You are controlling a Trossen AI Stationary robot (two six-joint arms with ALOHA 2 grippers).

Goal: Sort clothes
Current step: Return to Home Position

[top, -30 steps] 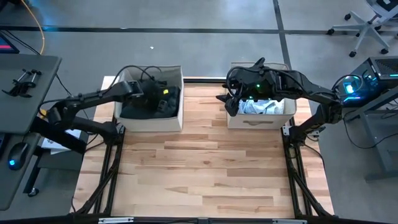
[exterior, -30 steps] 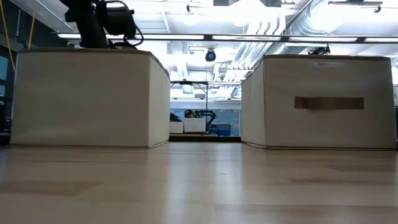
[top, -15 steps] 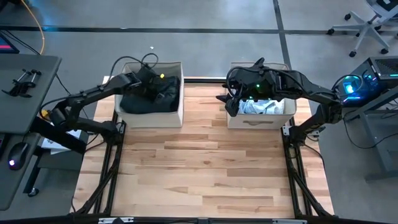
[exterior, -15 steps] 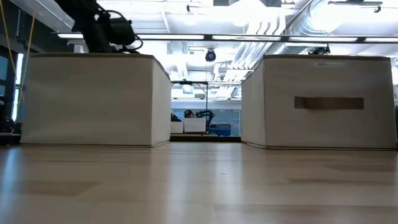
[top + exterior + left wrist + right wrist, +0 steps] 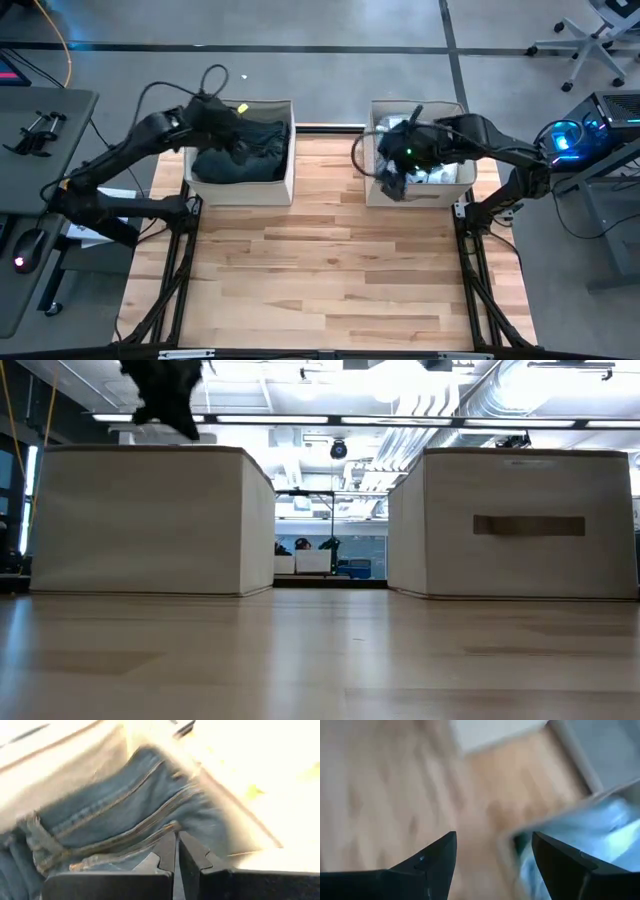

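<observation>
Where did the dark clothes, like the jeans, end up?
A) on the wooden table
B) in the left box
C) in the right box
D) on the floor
B: the high view shows the dark clothes piled inside the left bin, while the right bin holds only pale clothes.

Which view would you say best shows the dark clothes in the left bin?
The high view: most of the dark clothes pile shows in the left bin. The left wrist view shows only denim seams; the low view, only the bin's wall; the right wrist view, nothing.
</observation>
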